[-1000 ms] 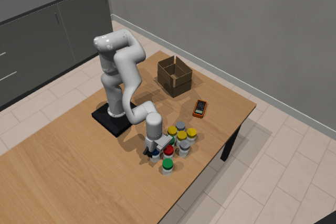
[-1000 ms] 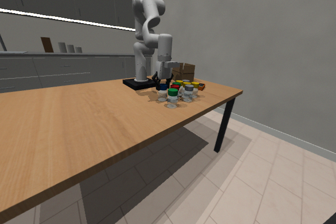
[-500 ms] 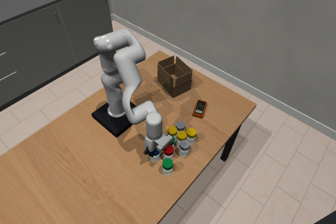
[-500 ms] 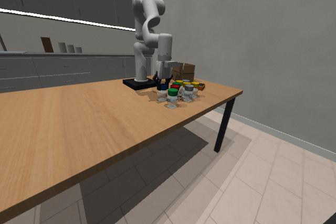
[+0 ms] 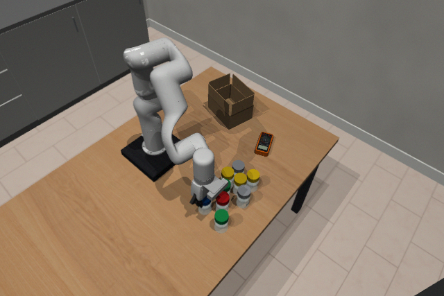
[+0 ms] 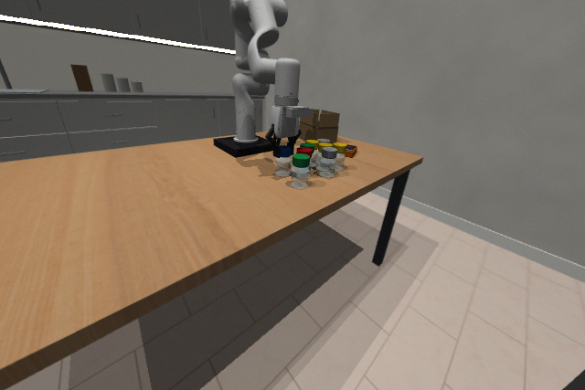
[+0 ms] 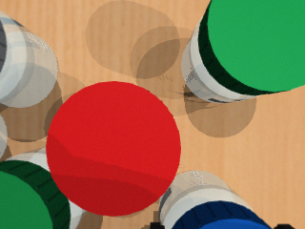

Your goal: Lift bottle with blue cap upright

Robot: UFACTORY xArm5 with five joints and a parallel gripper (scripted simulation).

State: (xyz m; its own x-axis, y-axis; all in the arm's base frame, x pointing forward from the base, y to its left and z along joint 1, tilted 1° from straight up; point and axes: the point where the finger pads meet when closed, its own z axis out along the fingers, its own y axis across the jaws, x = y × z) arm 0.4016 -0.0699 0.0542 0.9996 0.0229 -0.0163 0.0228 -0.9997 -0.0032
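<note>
The blue-capped bottle (image 5: 205,204) stands upright on the table at the near-left edge of a bottle cluster; it also shows in the exterior view (image 6: 283,159) and at the bottom edge of the wrist view (image 7: 224,217). My gripper (image 5: 201,201) points straight down and is open just above this bottle's cap; it also shows in the exterior view (image 6: 282,142). A red-capped bottle (image 5: 223,200) stands right beside it and fills the wrist view (image 7: 113,148). A green-capped bottle (image 5: 220,220) stands just in front.
Yellow-capped bottles (image 5: 239,180), grey-capped bottles (image 5: 243,194) and another green-capped bottle (image 7: 21,200) stand upright close together behind. An orange multimeter (image 5: 264,143) and an open cardboard box (image 5: 230,99) lie farther back. The table edge is near the cluster's right.
</note>
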